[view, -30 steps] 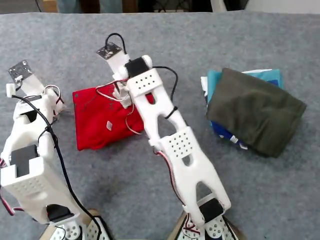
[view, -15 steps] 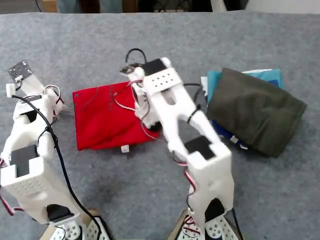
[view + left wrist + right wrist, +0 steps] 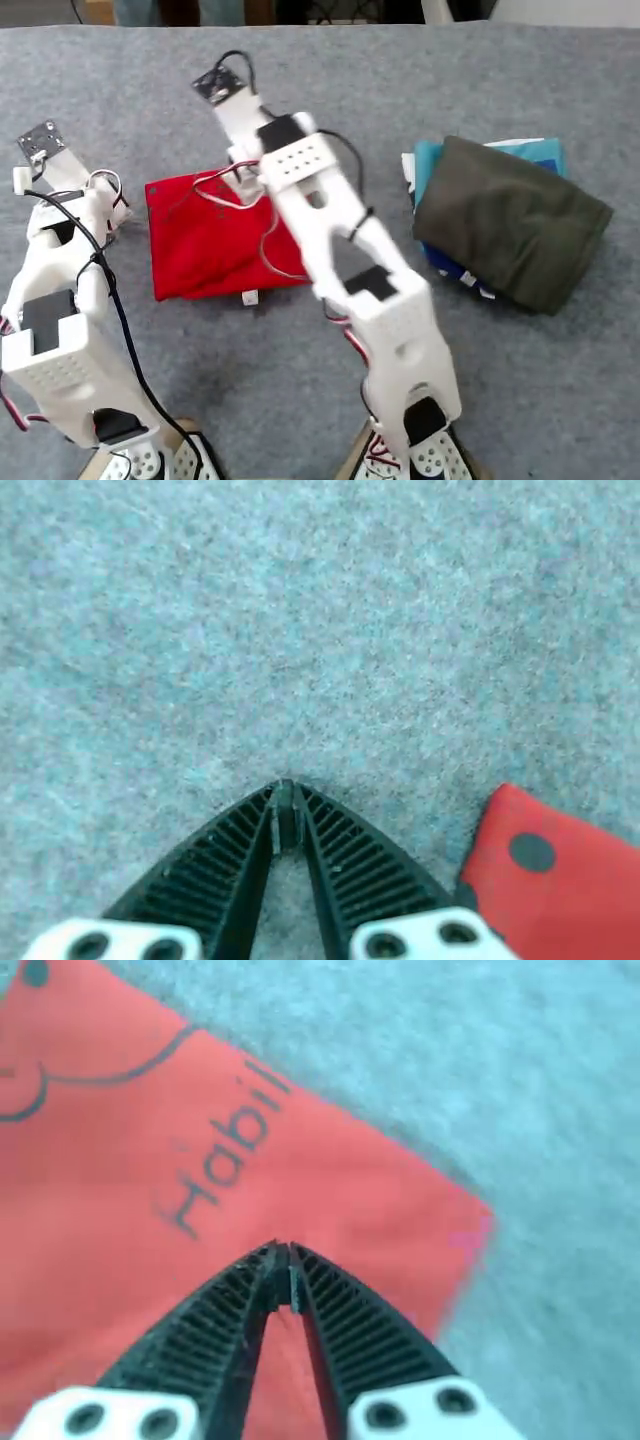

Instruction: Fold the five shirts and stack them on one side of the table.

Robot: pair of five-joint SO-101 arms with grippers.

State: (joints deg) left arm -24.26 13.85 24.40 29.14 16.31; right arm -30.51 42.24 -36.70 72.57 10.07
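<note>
High view: folded red cotton shirt (image 3: 205, 240) seen lying mid-table on grey felt tabletop (image 3: 120, 90), well apart from stack of folded shirts (image 3: 510, 225) topped by olive-green shirt, off to right.
Left wrist view: left claw (image 3: 286, 818) pinched closed, empty, red shirt just beside.
Right wrist view: right claw (image 3: 283, 1278) closed, empty, pretty much directly over red shirt's edge. Right arm judged nearer for carry.

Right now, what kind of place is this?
Probably a robot lab or workbench: a grey felt table, a wired white left arm and right arm at its edge, and a red shirt near a stack of folded ones.
</note>
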